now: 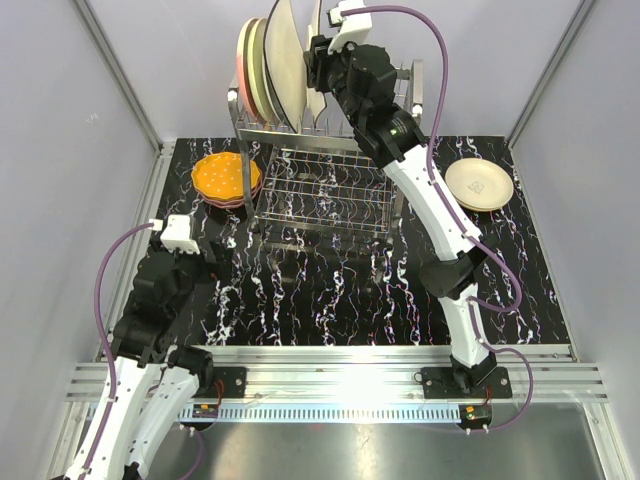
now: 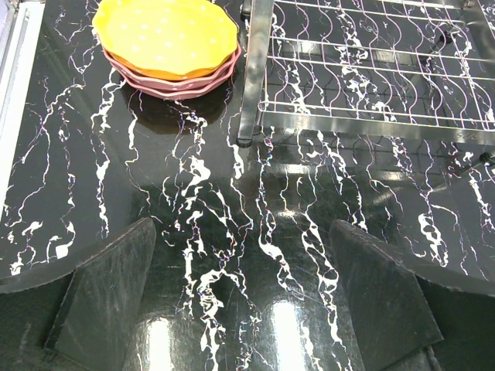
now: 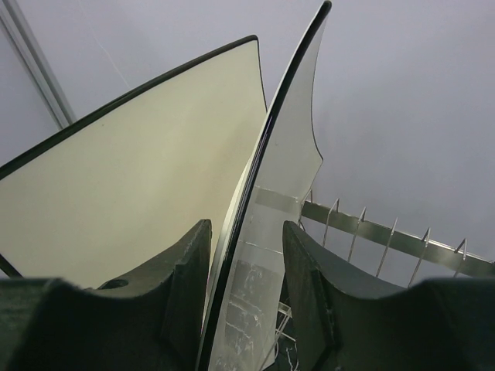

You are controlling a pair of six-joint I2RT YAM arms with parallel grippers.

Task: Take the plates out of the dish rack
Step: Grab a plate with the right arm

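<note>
The dish rack [image 1: 325,190] stands at the back of the table, with several plates upright in its top tier: pink-edged ones [image 1: 246,70] and a large cream plate [image 1: 283,62]. My right gripper [image 1: 318,72] reaches over that tier. In the right wrist view it [image 3: 246,226] is shut on the edge of a white plate with a dark rim [image 3: 286,147], next to the large cream plate [image 3: 139,178]. My left gripper [image 2: 241,226] hovers open and empty well above the table, left of the rack.
An orange plate [image 1: 225,175] lies on a pink one [image 2: 186,81] left of the rack's post [image 2: 255,77]. A cream round plate [image 1: 479,184] lies flat at the right. The rack's lower tier [image 1: 330,200] holds nothing. Grey walls enclose the black marbled table [image 1: 330,290].
</note>
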